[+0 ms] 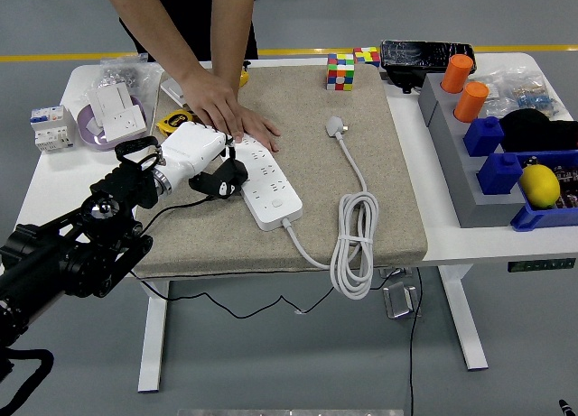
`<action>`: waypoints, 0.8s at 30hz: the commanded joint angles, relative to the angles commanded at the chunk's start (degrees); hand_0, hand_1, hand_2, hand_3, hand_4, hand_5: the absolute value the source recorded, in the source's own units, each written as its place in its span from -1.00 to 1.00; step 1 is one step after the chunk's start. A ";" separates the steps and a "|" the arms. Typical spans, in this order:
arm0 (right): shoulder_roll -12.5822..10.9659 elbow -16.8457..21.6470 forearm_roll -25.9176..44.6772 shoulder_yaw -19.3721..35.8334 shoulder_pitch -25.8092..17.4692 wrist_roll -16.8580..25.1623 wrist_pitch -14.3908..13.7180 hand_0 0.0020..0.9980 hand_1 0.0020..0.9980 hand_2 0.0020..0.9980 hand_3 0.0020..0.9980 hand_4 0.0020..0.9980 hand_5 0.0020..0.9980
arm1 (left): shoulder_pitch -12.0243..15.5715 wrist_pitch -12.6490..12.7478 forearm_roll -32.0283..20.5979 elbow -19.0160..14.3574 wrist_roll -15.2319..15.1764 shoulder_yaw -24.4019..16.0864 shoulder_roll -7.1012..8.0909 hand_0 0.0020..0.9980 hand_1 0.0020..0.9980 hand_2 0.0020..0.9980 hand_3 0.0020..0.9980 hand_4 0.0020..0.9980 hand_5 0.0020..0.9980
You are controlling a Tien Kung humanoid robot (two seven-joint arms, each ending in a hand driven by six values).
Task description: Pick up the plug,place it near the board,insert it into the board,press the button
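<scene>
At the mat's near edge a coiled white cable (355, 244) lies looped, part of it hanging just over the edge; smooth round cord, glossy against the coarse beige felt mat (397, 190) that covers the middle of the tabletop (54, 177).

Left of centre on the mat: white power strip (267, 184), a long flat rigid plastic bar. Long axis runs diagonally, near end toward the mat's near edge, far end toward the far-left corner. Its own lead leaves the near end.

Left hand (203, 161): white shell, black fingers curled narrow around a small black plug (225, 183), which sits just at or against the strip's left long edge, about mid-length. Whether the pins are in a socket cannot be told; the fingers hide the contact. Judgement: the insert step is in hand, button not yet pressed. The strip lies directly to the hand's right, so the coming move is short and sideways-down; only the left arm is anywhere near. Right arm not in view.

Farther in, a person's hand (226, 111) lies flat on the strip's far end, apparently steadying it.

Right of that, the cable's white plug (336, 125) rests on the mat, well apart from the hand.

At the far edge: colour cubes (341, 71). Along the right edge: blue bins (492, 154), orange cylinders (464, 87), lemon (540, 185).
</scene>
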 joint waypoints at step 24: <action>0.07 -0.07 -0.13 -0.20 -0.32 -0.01 -0.49 0.97 0.71 0.58 0.61 1.00 1.00 | 0.45 -1.81 0.00 -1.04 -0.39 0.04 0.43 0.33 0.47 0.26 0.14 0.96 -0.26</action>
